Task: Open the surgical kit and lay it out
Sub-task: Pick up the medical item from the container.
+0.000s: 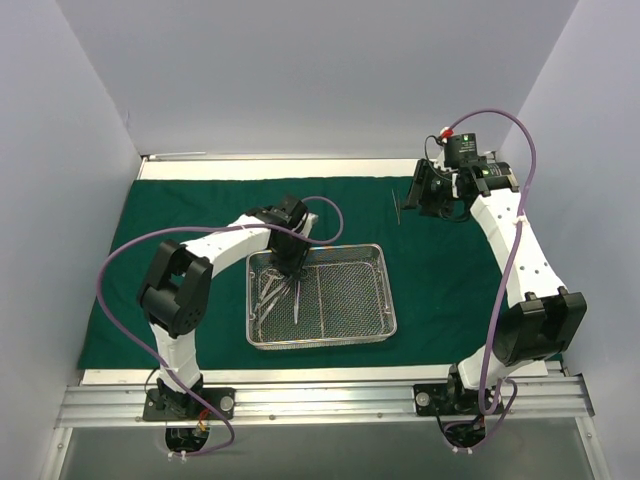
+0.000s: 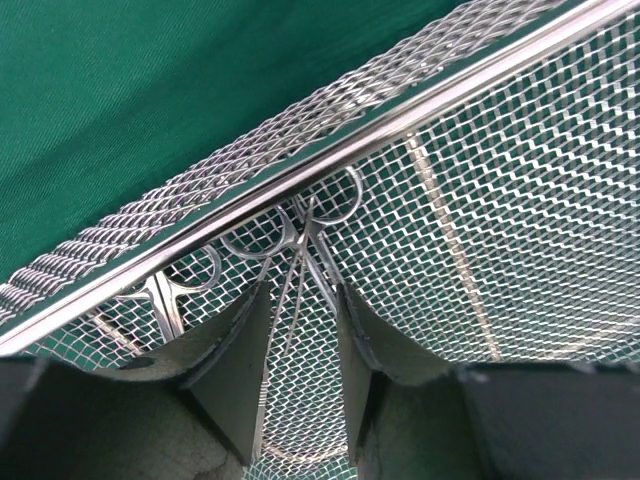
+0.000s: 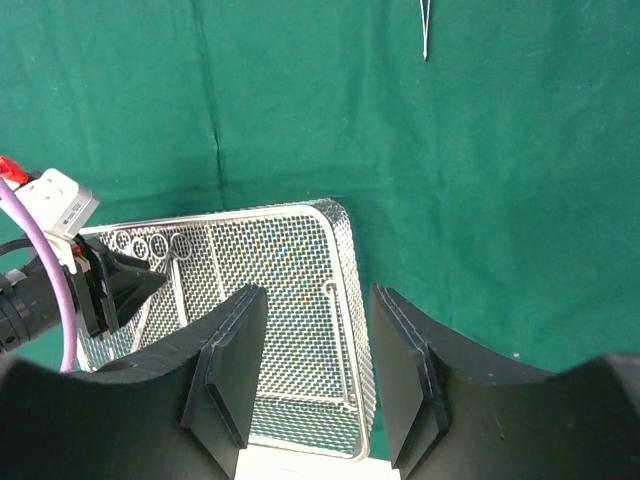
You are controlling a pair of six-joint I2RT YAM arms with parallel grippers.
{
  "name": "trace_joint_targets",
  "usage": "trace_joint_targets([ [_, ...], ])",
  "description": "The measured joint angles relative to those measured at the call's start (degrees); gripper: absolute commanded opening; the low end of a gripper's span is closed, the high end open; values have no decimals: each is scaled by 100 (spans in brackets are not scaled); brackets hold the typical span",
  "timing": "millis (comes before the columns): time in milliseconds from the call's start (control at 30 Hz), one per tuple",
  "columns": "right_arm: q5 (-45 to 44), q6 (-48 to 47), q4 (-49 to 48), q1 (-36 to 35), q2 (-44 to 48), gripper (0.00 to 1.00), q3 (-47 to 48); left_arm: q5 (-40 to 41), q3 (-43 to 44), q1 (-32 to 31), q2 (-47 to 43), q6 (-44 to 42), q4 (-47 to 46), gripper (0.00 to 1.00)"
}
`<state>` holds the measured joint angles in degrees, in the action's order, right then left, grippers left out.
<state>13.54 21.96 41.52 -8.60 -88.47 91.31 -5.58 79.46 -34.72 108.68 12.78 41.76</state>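
The dark green cloth [image 1: 180,230] lies spread flat, and the silver wire-mesh tray [image 1: 385,290] stands on its middle. My left gripper [image 1: 293,268] reaches down into the tray's back left part, over the scissors and tweezers [image 1: 270,290]. In the left wrist view its jaws [image 2: 300,290] stand apart astride thin steel shafts, below the ringed scissors handles [image 2: 335,195]. One steel strip lies close along the left finger [image 2: 240,345]. My right gripper [image 1: 425,195] hovers high at the back right, open and empty [image 3: 315,295]. One pair of tweezers [image 1: 398,205] lies on the cloth.
White walls close in the table on the left, back and right. The cloth [image 3: 480,150] stretches out around the tray [image 3: 345,260]. The tray rim [image 2: 400,125] runs diagonally just beyond the left fingers. A white table strip shows along the near edge [image 1: 300,375].
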Motion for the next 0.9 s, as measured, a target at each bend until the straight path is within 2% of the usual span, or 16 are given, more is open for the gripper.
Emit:
trace_joint_targets([
  [433,92,-87,26,66,0,45,-81,105,-487,-2,11,35,-166,36],
  [667,103,-90,31,72,0,45,-83,175,-487,4,11,24,-173,18],
  [700,105,-90,31,72,0,45,-83,179,-487,4,11,17,-173,9],
  [767,107,-94,31,70,0,45,-83,184,-487,4,0,-7,-173,2],
  [900,129,-105,31,70,0,45,-83,166,-474,4,-50,-61,-111,2],
])
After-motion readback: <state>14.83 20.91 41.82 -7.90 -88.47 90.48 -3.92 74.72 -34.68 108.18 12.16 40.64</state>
